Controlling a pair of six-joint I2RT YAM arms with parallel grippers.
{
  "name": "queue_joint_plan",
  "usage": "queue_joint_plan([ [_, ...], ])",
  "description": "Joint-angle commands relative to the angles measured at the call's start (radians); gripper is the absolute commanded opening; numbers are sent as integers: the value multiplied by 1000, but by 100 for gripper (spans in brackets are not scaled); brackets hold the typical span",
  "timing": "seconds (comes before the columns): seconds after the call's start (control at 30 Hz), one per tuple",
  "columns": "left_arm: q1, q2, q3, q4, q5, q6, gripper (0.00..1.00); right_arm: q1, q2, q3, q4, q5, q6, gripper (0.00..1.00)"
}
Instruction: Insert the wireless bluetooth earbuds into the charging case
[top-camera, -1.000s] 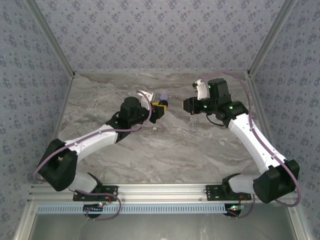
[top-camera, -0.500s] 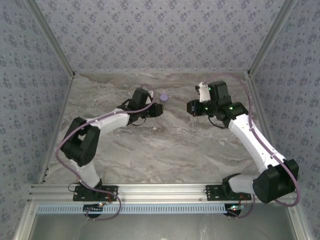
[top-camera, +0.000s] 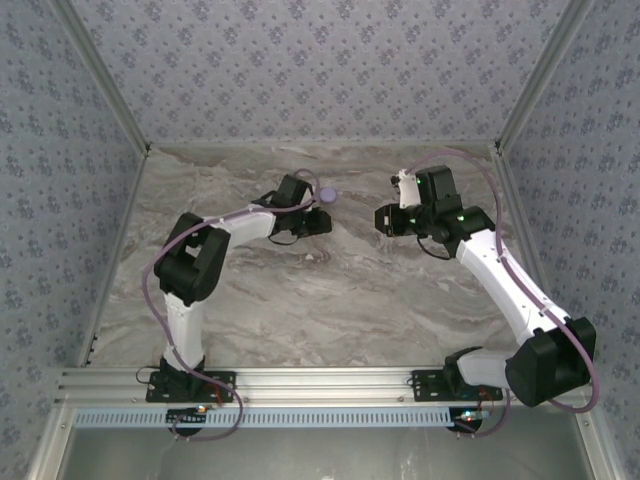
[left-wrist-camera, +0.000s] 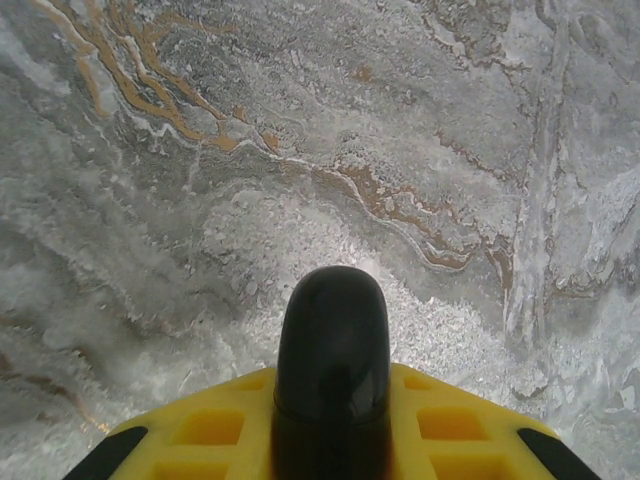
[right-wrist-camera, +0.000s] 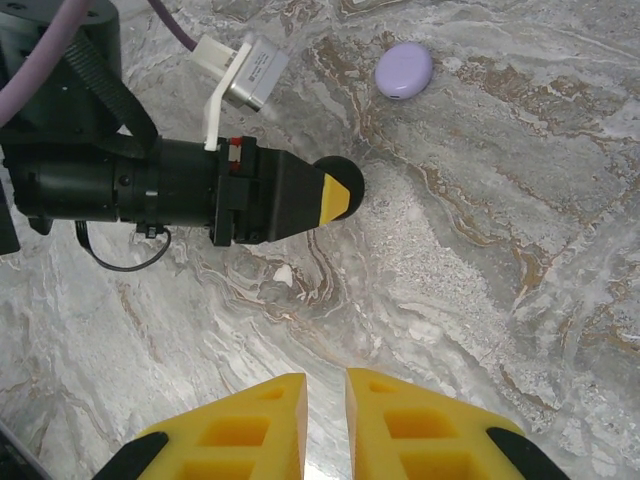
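Observation:
The lilac charging case (top-camera: 327, 196) lies shut on the marble (top-camera: 330, 300) near the back; it also shows in the right wrist view (right-wrist-camera: 404, 70). My left gripper (top-camera: 320, 222) hovers just in front of it, shut on a black round disc (left-wrist-camera: 332, 330) that fills the gap between its yellow fingers (left-wrist-camera: 210, 430). From the right wrist camera the left gripper (right-wrist-camera: 338, 190) points right, with the disc (right-wrist-camera: 345, 170) at its tip. A tiny pale speck (right-wrist-camera: 284, 273), perhaps an earbud, lies on the marble below it. My right gripper (right-wrist-camera: 325, 385) (top-camera: 383, 218) faces the left one, shut to a narrow slit with nothing in it.
The left arm's black wrist body and cable (right-wrist-camera: 100, 180) reach in from the left of the right wrist view. Patterned walls (top-camera: 320, 70) enclose the table on three sides. Bare marble lies between the arms and the near rail (top-camera: 320, 385).
The left arm has swung its elbow toward the back and stretched its forearm toward the case. Its gripper stayed by the case and turned. The right gripper barely moved.

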Motion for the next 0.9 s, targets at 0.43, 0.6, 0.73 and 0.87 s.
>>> queue_joint_plan([
  [0.43,4,110,106,-61,33,-22,28,-6,-8,-21,-15,-4,-5,19],
  [0.6,6,110,99,-67,20,-14,33,-6,-7,-22,-15,-1,-6,19],
  [0.73,5,99,97,-78,2,1,46,-5,-6,-24,-17,4,-8,19],
  [0.87,4,64,86,-92,-35,34,56,-7,-5,-24,-18,18,-10,19],
])
